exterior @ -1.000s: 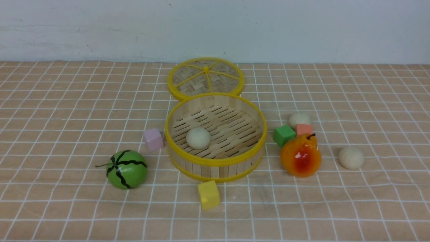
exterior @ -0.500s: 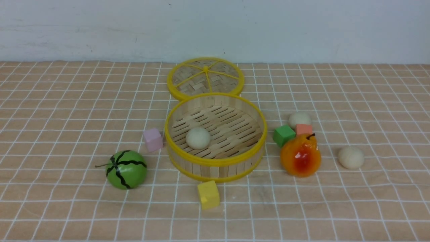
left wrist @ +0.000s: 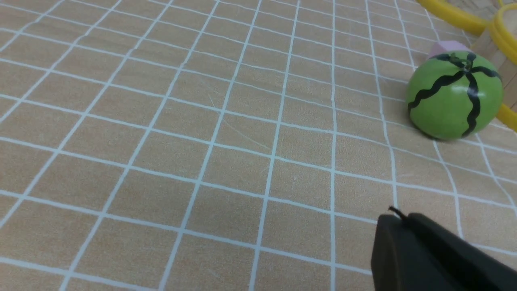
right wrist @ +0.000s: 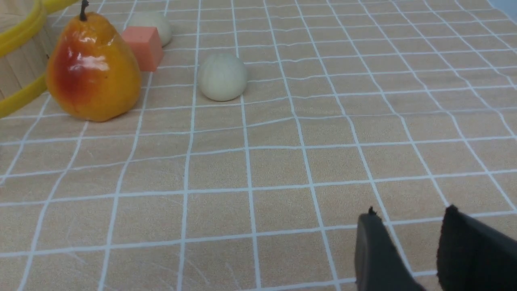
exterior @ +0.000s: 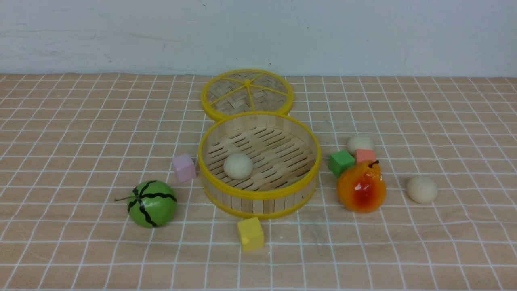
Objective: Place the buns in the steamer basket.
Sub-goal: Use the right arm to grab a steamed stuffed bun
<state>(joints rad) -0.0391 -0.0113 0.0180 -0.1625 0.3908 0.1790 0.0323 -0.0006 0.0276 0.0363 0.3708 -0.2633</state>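
So our right fingers (right wrist: 410, 210) are parted with nothing between them, and our left fingers (left wrist: 398, 212) are closed together on nothing. Makes sense, since the two loose buns are both on our right.

Nearest pick looks like the smooth cream ball-shaped bun (exterior: 422, 189), sitting apart on the surface (exterior: 456, 250), so we'd get room around it. One matching bun (exterior: 238, 166) is already in the round slatted bamboo steamer basket (exterior: 260, 195), off to the left of its floor, which leaves space for two more. The farthest bun (exterior: 360, 144) is tucked behind the salmon cube (exterior: 365, 156), so we'd probably come from above.
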